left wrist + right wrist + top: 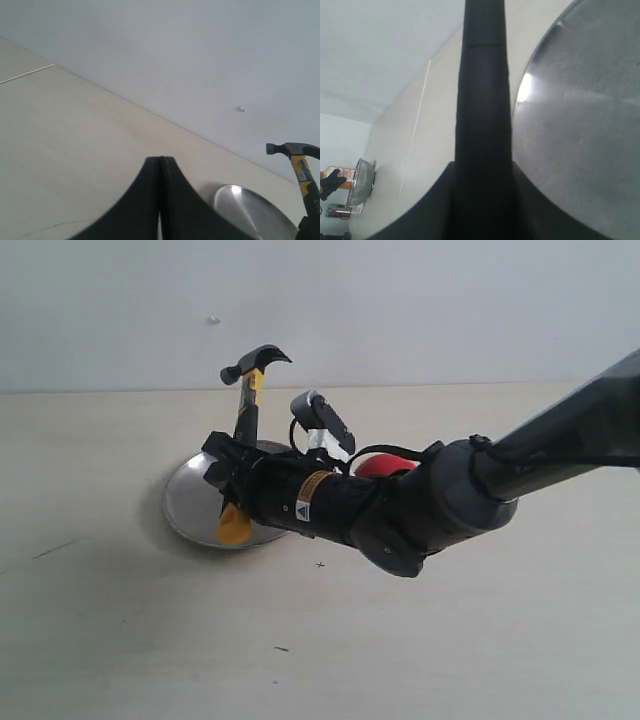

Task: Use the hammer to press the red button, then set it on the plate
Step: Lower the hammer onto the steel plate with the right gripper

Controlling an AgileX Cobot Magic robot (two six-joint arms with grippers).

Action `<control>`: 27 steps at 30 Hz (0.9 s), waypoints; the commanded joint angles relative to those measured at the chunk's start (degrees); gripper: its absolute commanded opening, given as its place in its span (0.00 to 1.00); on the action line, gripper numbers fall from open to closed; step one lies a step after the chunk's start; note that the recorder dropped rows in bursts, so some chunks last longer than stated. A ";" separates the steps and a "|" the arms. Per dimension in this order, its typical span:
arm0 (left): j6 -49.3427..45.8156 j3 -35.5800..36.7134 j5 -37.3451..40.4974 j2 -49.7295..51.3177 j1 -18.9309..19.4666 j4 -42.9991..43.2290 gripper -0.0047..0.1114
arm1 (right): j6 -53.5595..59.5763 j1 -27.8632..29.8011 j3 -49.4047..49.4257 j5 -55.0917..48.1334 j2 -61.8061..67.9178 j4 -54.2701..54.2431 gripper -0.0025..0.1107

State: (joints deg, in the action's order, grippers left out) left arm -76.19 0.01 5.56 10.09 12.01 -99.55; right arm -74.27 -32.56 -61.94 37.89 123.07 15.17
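Scene: a pale table [120, 640] with a round silver plate [190, 502], a red button [378, 466] and a claw hammer [248, 405].
Right gripper [232, 475]: reaches across from the right, clamped on the hammer's black handle.
Hammer: upright, steel head on top, yellow looped end low over the plate. Whether it touches the plate cannot be told.
Red button: right of the plate, mostly hidden behind the arm, apart from the hammer.
Left gripper [160, 200]: jaws pressed together, holding nothing, above bare table.
Progress: the placing step seems to be in hand. The pictures do not show whether the button was pressed.
Left to do: lay the hammer on the plate and release it.
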 commanded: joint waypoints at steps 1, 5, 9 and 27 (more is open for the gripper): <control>0.03 -0.01 0.06 -0.27 0.00 -0.39 0.04 | -0.81 -0.13 -3.87 5.19 2.61 3.02 0.02; 0.03 -0.01 0.06 -0.27 0.00 -0.39 0.04 | -2.77 -0.28 -5.41 5.19 5.14 3.37 0.02; 0.03 -0.01 0.06 -0.27 0.00 -0.39 0.04 | -4.63 -0.75 -6.94 5.28 7.49 3.42 0.02; 0.03 -0.01 0.06 -0.27 0.00 -0.39 0.04 | -12.80 -1.44 -8.77 -4.08 5.44 9.38 0.02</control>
State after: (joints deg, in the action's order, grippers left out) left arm -76.19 0.01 5.56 10.09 12.01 -99.55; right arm -88.37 -33.94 -69.99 33.75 131.58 23.08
